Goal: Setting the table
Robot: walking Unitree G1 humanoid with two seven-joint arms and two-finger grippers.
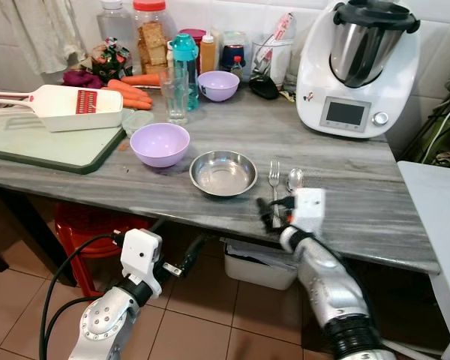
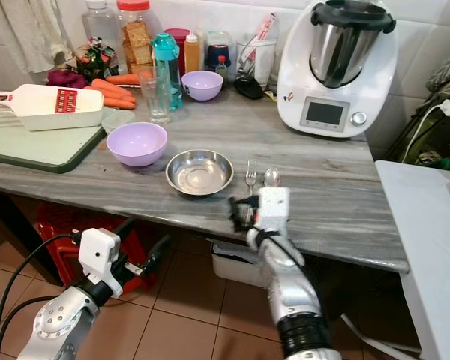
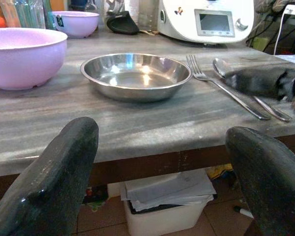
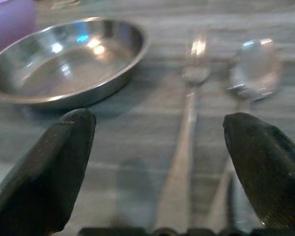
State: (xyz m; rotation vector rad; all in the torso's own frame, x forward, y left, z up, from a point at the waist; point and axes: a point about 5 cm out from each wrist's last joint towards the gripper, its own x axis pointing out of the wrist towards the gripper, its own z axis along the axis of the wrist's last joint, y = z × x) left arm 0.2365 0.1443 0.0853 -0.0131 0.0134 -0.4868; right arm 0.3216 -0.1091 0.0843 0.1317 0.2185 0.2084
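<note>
Steel handles of the slim silver fork (image 1: 274,180) and the silver spoon (image 1: 295,179) vanish beneath the right gripper (image 1: 274,214), whose black fingers (image 4: 54,172) gape over them (blurred in its wrist view). Both lie beside the round steel bowl (image 1: 223,173) on the grey marble table (image 1: 375,210). In front of the edge, the left gripper (image 3: 162,177) is held open.

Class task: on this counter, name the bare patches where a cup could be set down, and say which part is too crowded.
Free: the grey counter to the right of the spoon, in front of the mixer; also the stretch behind the steel bowl. A narrow front strip lies before the lilac bowl. Crowded: the back left, with jars, carrots, glass and cutting board.
</note>
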